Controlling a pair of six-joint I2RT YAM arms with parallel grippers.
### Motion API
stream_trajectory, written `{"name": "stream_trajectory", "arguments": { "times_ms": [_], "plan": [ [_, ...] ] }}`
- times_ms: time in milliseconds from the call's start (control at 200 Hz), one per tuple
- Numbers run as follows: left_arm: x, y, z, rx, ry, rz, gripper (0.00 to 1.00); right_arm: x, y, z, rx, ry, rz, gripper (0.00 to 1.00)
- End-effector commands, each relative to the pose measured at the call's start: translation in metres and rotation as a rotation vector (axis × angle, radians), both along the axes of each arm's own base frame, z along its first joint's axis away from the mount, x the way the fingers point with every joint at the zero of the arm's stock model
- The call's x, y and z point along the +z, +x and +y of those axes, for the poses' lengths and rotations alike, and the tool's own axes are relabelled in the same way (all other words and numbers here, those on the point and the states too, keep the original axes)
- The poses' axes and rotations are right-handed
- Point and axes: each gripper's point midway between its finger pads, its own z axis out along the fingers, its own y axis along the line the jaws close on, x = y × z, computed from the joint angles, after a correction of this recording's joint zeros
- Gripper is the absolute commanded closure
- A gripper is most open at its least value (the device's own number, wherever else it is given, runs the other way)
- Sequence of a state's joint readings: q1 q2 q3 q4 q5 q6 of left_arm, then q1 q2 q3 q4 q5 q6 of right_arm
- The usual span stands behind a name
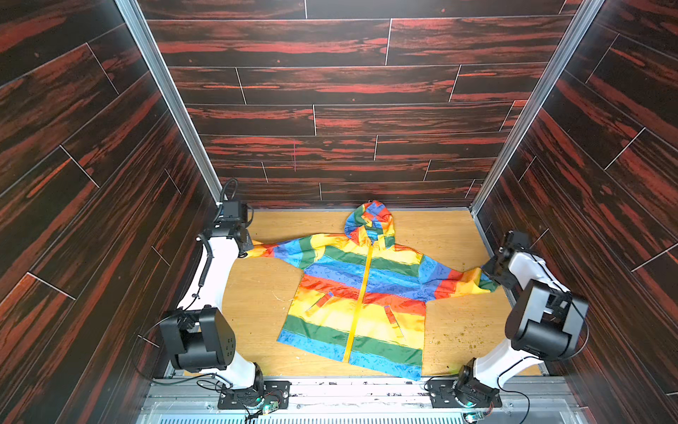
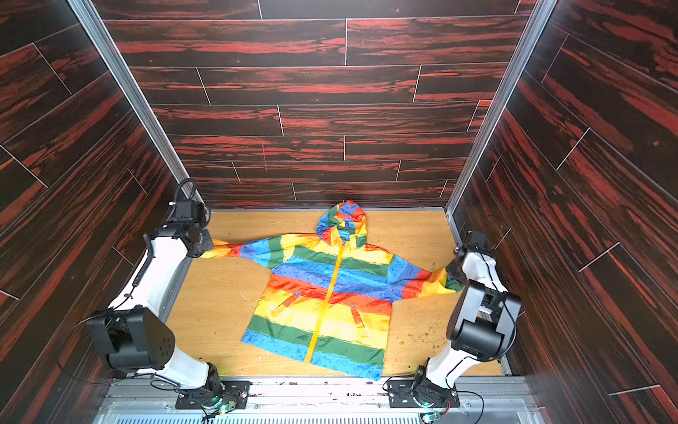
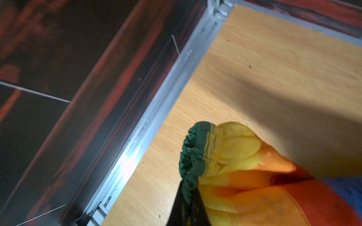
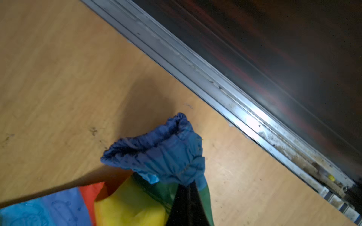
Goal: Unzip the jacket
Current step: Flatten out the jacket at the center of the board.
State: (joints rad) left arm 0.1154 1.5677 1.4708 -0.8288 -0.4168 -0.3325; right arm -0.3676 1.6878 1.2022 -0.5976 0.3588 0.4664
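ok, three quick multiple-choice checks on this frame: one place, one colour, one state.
1. The jacket has its hood pointing toward: A the back wall; B the arm bases; C the left arm.
2. The cuff in the left gripper is: A blue; B green; C red.
3. The zipper is: A shut; B half open; C fully open.
Answers: 1 A, the hood lies at the far edge of the table in both top views. 2 B, the left wrist view shows a green cuff pinched in the gripper. 3 A, the yellow line runs unbroken from hem to collar, with the front panels together.
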Motion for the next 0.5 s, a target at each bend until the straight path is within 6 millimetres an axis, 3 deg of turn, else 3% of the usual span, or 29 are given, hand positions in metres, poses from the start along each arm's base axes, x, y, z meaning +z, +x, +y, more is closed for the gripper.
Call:
{"name": "stream_trajectory", "arguments": {
  "times_ms": [0, 175, 341, 496],
  "plan": [
    [0.012, -0.009, 0.023, 0.086, 0.023, -0.025, 1.0, 0.006, -0.018, -0.022, -0.105, -0.086, 0.063, 1.0],
    [0.004, 0.01, 0.021, 0.07, -0.054, -0.029, 1.0, 0.012, -0.031, -0.031, -0.163, -0.114, 0.049, 1.0],
    [-0.021, 0.033, 0.003, 0.008, -0.173, 0.0, 1.0, 0.006, -0.029, -0.028, -0.148, -0.088, 0.055, 1.0],
    [-0.045, 0.045, 0.006, 0.029, -0.189, 0.056, 1.0, 0.001, -0.027, -0.026, -0.137, -0.07, 0.055, 1.0]
  ]
}}
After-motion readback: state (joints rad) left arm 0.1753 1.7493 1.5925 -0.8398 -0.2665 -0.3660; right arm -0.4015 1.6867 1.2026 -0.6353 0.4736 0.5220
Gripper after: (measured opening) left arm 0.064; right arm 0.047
